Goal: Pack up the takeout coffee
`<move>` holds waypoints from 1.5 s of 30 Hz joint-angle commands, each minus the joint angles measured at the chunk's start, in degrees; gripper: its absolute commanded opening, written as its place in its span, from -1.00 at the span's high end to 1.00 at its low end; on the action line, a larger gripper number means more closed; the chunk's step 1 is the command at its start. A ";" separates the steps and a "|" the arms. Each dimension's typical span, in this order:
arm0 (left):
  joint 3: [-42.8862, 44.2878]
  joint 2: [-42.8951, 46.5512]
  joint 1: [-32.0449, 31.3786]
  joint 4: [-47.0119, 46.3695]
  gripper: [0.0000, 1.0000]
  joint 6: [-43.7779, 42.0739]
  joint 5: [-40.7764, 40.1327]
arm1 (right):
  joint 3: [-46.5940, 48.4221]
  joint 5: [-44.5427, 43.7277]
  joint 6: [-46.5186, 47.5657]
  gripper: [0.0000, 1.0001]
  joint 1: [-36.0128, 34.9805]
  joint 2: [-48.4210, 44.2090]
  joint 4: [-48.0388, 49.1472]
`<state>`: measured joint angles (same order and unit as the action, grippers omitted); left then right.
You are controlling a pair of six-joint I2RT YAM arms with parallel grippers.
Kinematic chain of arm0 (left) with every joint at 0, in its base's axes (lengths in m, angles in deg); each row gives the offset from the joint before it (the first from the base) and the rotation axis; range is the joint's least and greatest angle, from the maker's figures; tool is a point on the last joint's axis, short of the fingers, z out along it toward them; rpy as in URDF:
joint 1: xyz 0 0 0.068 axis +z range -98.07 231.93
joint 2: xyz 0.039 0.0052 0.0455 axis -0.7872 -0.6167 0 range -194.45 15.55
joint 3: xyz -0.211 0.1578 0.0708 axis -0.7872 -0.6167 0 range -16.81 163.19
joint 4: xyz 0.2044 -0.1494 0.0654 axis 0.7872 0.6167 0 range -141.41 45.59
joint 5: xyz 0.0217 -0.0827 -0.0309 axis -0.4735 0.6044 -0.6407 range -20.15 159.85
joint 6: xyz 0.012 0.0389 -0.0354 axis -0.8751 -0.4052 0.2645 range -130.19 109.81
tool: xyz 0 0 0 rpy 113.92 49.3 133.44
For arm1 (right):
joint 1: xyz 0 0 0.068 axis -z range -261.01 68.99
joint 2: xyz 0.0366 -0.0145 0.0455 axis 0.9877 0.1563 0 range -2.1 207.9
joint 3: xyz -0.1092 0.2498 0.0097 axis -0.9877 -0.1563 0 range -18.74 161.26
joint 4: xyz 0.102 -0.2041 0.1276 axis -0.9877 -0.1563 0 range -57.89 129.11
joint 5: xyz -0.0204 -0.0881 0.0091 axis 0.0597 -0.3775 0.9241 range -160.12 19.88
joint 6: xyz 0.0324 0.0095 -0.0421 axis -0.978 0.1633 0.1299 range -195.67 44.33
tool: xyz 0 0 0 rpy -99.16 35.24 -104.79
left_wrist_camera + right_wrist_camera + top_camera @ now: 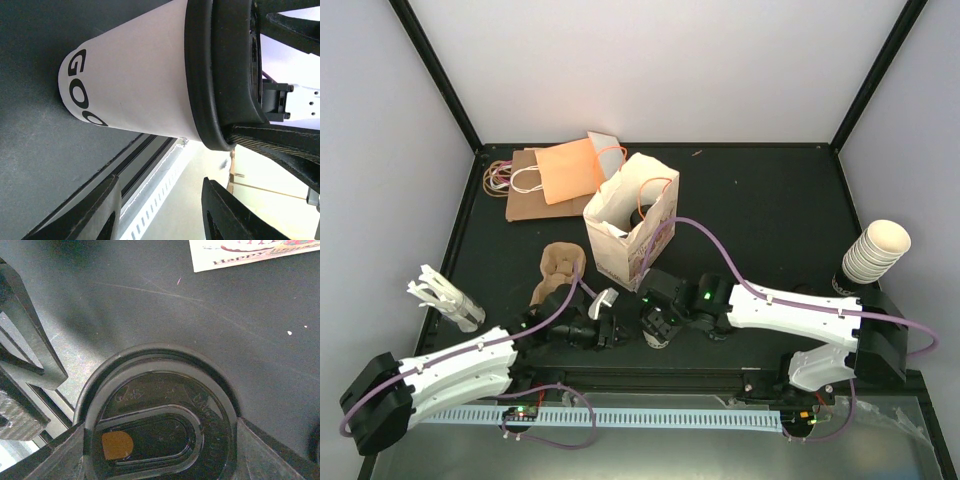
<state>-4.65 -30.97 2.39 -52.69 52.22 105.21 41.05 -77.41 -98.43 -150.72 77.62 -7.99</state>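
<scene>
The takeout coffee (657,338) stands upright on the dark table near the front edge. It is a cream cup (135,75) with dark print and a black lid (160,405). My right gripper (160,445) comes down from above, and its fingers (255,452) press the lid's rim on both sides. In the top view the right gripper (656,326) covers most of the cup. My left gripper (160,200) is just left of the cup and apart from it, open with nothing between its fingers. In the top view the left gripper (604,322) lies low beside the cup.
An open printed paper bag (625,235) stands just behind the grippers. A cardboard cup carrier (558,268) lies to its left. Flat orange and brown bags (565,172) lie at the back left, a stack of nested cups (875,250) at the right, and a container of white sticks at the left.
</scene>
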 commanded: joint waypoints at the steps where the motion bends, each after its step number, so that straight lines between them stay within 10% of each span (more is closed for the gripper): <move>1: 2.48 0.57 -0.12 0.93 0.04 -0.01 -0.93 | -4.34 2.58 -0.04 -0.42 -0.07 3.29 -8.36; 34: 3.35 -4.58 0.75 -6.89 -0.02 1.59 -3.52 | -3.41 2.55 -0.35 -0.42 -1.74 4.85 -8.65; 45: 6.75 -6.46 0.64 3.36 0.04 -1.95 -6.26 | -2.70 2.87 -0.44 -0.43 -2.33 4.16 -10.18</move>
<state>-1.41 -36.09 2.80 -54.92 52.92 101.82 41.71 -78.59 -98.45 -152.56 78.19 -9.32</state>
